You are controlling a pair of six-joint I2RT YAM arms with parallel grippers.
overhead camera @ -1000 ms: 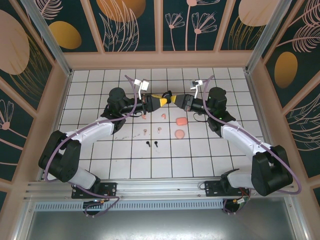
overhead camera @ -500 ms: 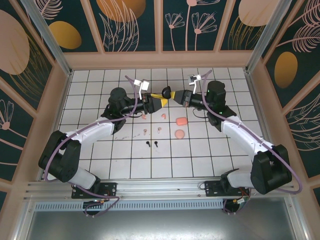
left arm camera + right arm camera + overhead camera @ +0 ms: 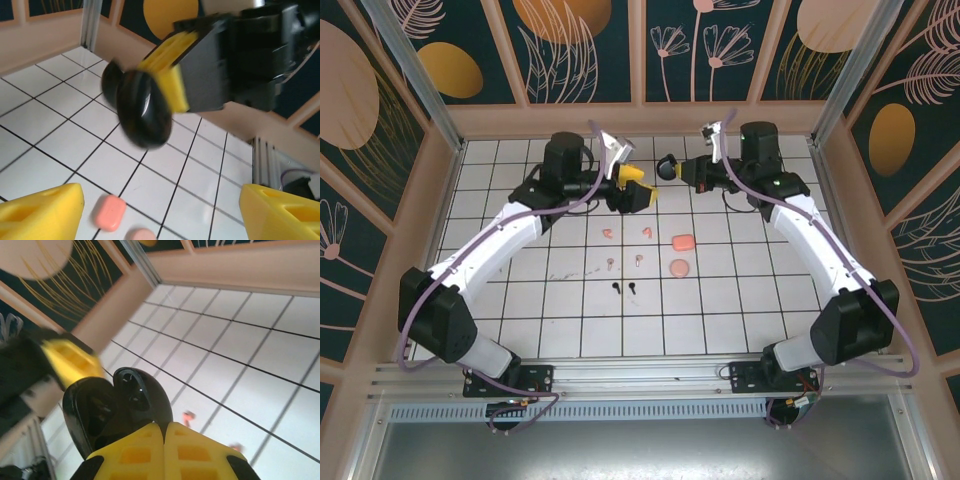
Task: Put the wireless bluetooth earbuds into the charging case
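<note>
The left arm (image 3: 495, 240) and right arm (image 3: 810, 235) wear white shells between bulky black joint housings, with a lilac cable (image 3: 404, 330) looping along each. The left gripper (image 3: 640, 186) and right gripper (image 3: 672, 168) have black bodies and chunky yellow fingers (image 3: 42, 210) with moulded hollow pockets.

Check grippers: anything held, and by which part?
Right gripper clamps the black charging case by one edge; left gripper is open, holding nothing.

Overhead view bright, even, sharp; faint soft shadows on white table (image 3: 720, 300). My left wrist view: black case (image 3: 142, 112) smeared by motion blur, tiles (image 3: 60, 145) crisper. My right wrist view: soft background, small glint on case.
</note>
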